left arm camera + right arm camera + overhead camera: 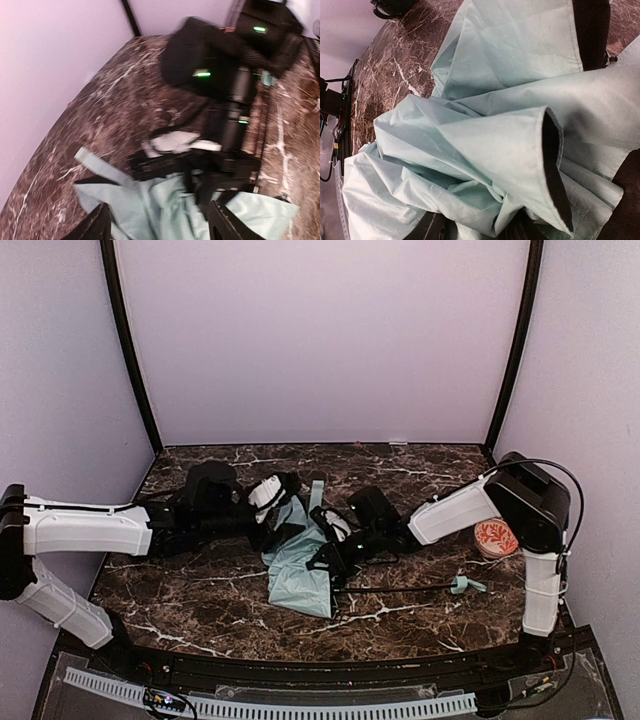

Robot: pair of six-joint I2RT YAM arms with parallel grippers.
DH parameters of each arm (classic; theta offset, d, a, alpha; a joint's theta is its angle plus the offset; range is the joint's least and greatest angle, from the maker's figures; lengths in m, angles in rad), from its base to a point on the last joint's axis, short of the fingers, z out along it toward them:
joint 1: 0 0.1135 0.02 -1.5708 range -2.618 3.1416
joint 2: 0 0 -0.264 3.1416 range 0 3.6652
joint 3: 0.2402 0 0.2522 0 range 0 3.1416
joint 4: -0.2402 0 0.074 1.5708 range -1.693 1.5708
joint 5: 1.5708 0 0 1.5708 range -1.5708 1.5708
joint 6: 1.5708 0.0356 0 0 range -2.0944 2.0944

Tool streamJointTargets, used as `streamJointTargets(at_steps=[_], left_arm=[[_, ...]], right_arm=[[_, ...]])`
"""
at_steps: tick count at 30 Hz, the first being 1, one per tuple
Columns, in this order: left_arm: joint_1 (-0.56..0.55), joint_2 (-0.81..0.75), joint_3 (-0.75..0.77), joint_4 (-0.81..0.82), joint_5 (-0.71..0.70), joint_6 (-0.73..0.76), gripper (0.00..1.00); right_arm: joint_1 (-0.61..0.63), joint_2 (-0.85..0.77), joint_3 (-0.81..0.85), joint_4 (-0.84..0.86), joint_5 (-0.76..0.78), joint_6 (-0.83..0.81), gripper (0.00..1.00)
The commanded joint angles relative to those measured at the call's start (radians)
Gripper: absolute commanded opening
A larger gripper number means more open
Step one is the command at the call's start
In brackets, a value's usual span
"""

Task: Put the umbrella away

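Entry: checked all three views. No legible text, label, brand, number or sign anywhere.

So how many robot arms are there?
2. The white-and-black left arm reaches in from the left side of the dark marble table; the matching right arm from the right. Both meet at the pale mint-green crinkled fabric umbrella. None seems hidden.
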State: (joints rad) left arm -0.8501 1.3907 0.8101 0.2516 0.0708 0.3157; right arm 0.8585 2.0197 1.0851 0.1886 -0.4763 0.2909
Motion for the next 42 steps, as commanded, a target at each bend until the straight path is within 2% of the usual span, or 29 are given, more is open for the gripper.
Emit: streamJointTargets(at_steps=[1, 4, 9, 14, 18, 23, 28, 31, 35, 39, 40, 42], left_arm=[[-0.112, -0.057, -0.102, -0.111, 0.124, 0.207, 0.71], [-0.132, -0.04, -0.136, -0.122, 0.126, 0.249, 0.78], [-0.135, 0.075, -0.132, -0.098, 0.018, 0.33, 0.89], [-0.135, 0.217, -0.116, -0.075, -0.051, 0.339, 0.91], [-0.137, 0.268, -0.116, -0.096, -0.053, 0.338, 0.83], [-0.141, 0.287, -0.096, -0.135, -0.027, 0.344, 0.75], [-0.142, 0.303, -0.071, -0.18, -0.02, 0.334, 0.71], [-0.142, 0.304, -0.065, -0.194, -0.021, 0.336, 0.71], [-0.143, 0.313, -0.054, -0.21, -0.031, 0.332, 0.71], [-0.144, 0.329, -0.035, -0.244, -0.034, 0.33, 0.71], [-0.144, 0.334, -0.033, -0.248, -0.037, 0.33, 0.71], [-0.144, 0.341, -0.028, -0.257, -0.037, 0.325, 0.68]], right_arm=[[-0.015, 0.066, 0.003, -0.188, 0.047, 0.007, 0.39], [-0.015, 0.061, 0.025, -0.208, 0.018, 0.003, 0.39], [-0.017, 0.034, 0.057, -0.205, -0.063, 0.006, 0.4], [-0.025, -0.014, 0.126, -0.223, -0.134, 0.012, 0.42], [-0.074, -0.099, 0.155, -0.229, -0.146, 0.034, 0.42], [-0.125, -0.158, 0.256, -0.255, 0.013, 0.045, 0.46], [-0.118, -0.065, 0.399, -0.238, 0.116, 0.063, 0.59], [-0.116, 0.026, 0.489, -0.266, 0.161, 0.066, 0.73], [-0.096, 0.117, 0.596, -0.292, 0.098, 0.056, 0.75], [-0.07, 0.19, 0.666, -0.343, 0.07, 0.046, 0.69], [-0.07, 0.202, 0.676, -0.349, 0.046, 0.05, 0.56], [-0.074, 0.208, 0.68, -0.353, -0.005, 0.054, 0.24]])
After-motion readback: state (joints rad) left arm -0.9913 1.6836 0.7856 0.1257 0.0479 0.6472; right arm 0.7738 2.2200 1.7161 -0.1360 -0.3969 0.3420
